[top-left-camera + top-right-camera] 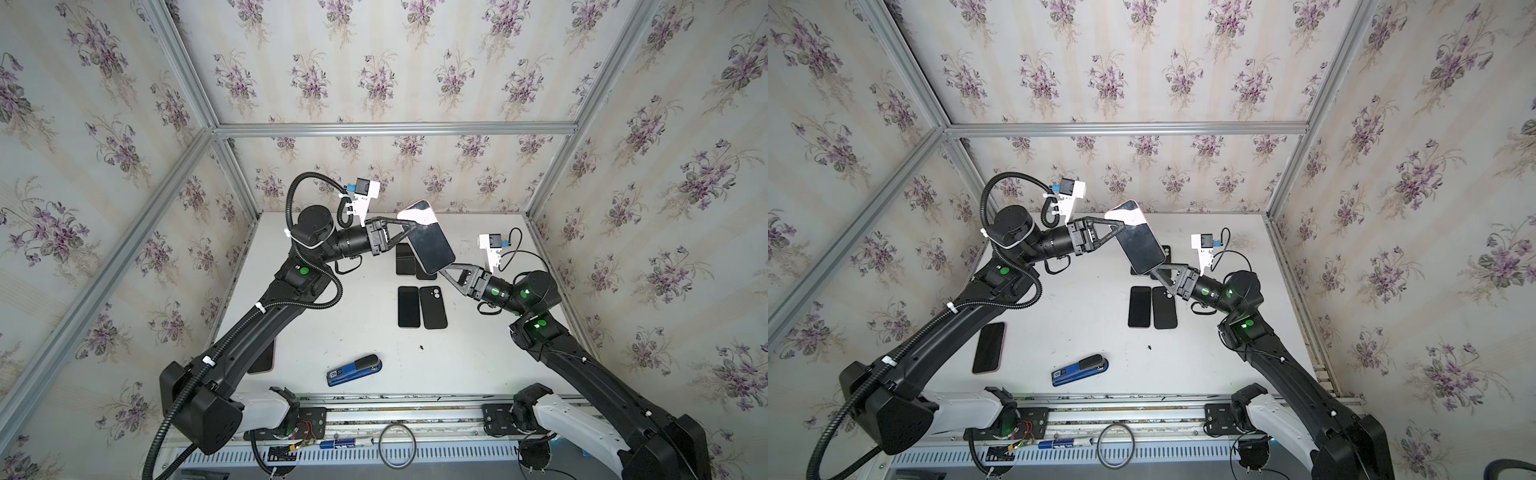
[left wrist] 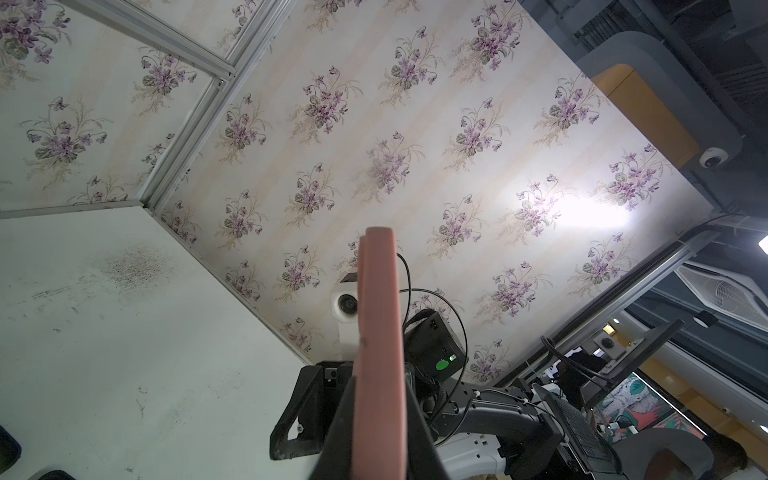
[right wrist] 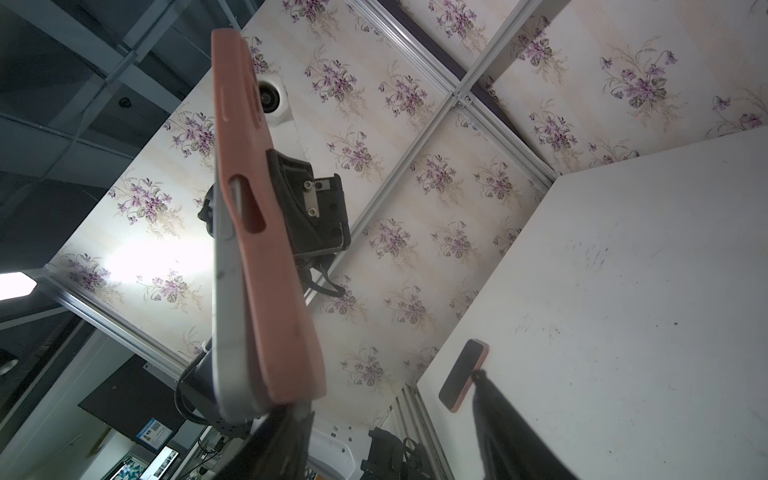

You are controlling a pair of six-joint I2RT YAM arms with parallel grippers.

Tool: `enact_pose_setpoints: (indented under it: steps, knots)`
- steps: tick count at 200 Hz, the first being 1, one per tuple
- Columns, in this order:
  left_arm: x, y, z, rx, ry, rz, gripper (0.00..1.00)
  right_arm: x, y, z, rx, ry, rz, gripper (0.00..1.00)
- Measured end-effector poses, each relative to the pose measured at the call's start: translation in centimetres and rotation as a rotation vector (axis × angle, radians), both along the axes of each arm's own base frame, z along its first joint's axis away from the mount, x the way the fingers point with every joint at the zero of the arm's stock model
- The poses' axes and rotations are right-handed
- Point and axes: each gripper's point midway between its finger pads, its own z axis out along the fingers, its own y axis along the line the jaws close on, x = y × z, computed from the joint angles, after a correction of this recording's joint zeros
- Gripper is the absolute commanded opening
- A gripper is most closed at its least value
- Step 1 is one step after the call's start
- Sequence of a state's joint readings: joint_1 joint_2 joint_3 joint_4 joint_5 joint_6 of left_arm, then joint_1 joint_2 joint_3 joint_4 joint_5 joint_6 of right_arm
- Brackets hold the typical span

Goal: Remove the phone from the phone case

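Phone (image 1: 430,245) dark-screened, tilted midair, silver rim parted from pink phone case (image 3: 274,270). Left jaws clamp phone case; right jaws wide.

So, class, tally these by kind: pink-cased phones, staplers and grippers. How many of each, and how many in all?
Pink-cased phones: 2
Staplers: 1
Grippers: 2
Total: 5

No words or numbers can be read. A small white label is seen on the blue stapler (image 1: 354,369), but its print is too small to be made out. The print on the blue marker (image 1: 340,444) is blurred too.
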State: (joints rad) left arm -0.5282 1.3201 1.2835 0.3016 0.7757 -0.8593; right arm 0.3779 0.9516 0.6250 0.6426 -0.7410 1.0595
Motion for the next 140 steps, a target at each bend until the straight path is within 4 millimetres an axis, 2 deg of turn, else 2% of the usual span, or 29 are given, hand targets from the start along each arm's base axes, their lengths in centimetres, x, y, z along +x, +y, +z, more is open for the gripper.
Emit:
enact_pose_setpoints:
  steps: [39,67,83,124,140]
  knots:
    - [-1.5,-0.8,0.8,-0.02,-0.056,-0.055,0.0,1.9,0.5,-0.4,0.047,0.026,0.008,0.64]
    - [-2.9,-1.3,-0.7,0.009,-0.038,-0.133,0.0,2.8,0.3,0.2,0.097,0.033,-0.014,0.66]
    - [-2.9,-1.5,-1.7,0.031,-0.01,-0.146,0.0,2.4,0.0,1.5,0.125,-0.015,-0.011,0.67]
    - [-2.0,-1.3,-1.4,0.02,-0.004,-0.138,0.0,1.0,-0.5,3.2,0.151,-0.062,0.004,0.66]
    - [-2.1,-1.6,-2.8,0.057,0.074,-0.174,0.0,0.1,-1.0,4.1,0.178,-0.101,0.0,0.66]
